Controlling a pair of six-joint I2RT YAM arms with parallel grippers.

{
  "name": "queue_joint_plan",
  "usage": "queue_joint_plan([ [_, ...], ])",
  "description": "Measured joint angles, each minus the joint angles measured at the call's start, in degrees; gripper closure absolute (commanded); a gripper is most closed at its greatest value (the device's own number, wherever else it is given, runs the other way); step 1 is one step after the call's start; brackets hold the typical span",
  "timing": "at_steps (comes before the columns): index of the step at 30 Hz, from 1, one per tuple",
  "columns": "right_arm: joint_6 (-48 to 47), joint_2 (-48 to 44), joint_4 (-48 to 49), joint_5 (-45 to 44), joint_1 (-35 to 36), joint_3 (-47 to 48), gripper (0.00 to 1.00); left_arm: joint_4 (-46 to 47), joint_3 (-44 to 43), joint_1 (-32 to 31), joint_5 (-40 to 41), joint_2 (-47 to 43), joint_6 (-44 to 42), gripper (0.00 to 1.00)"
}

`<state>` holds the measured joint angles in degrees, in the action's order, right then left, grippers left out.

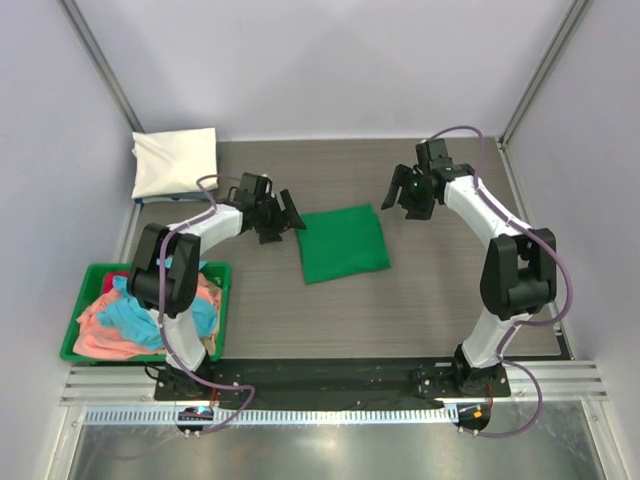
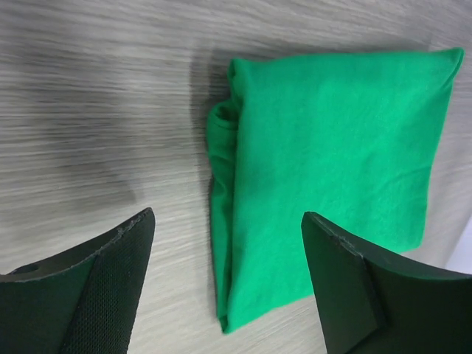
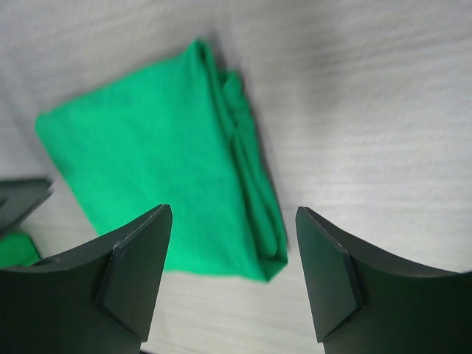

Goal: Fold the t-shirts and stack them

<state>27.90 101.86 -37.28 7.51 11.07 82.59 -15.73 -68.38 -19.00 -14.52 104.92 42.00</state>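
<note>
Where the green t-shirt (image 1: 343, 243) is lying: we are finding it folded into a rough square near the middle of the table (image 1: 440, 290), flat, with bunched layers showing along one edge (image 2: 221, 140).
Left jaws: we are seeing them standing apart, gripping nothing, hanging just beside the shirt's left edge.
Right jaws: we are seeing them standing apart, gripping nothing, hanging near the shirt's far right corner, clear of the cloth.
Cream-white t-shirt (image 1: 175, 162): we are finding it folded at the far left corner of the table.
Green bin (image 1: 95, 270): we are finding it at the near left, holding a light blue t-shirt (image 1: 135, 315), a salmon-pink t-shirt (image 1: 105, 338) and a red t-shirt (image 1: 110, 286) in a loose heap.
</note>
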Motion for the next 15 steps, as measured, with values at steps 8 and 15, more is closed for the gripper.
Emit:
queue_joint_plan([
  [8,-0.83,-5.55,1.95,2.36,0.63,-8.22,0.27,11.96,2.99,-1.57,-1.49,4.33,4.39,0.30],
  [15,-0.76,-8.04,2.71,5.29,0.46,-10.88,0.27,14.80,1.36,-1.66,1.57,6.67,9.40,0.37],
])
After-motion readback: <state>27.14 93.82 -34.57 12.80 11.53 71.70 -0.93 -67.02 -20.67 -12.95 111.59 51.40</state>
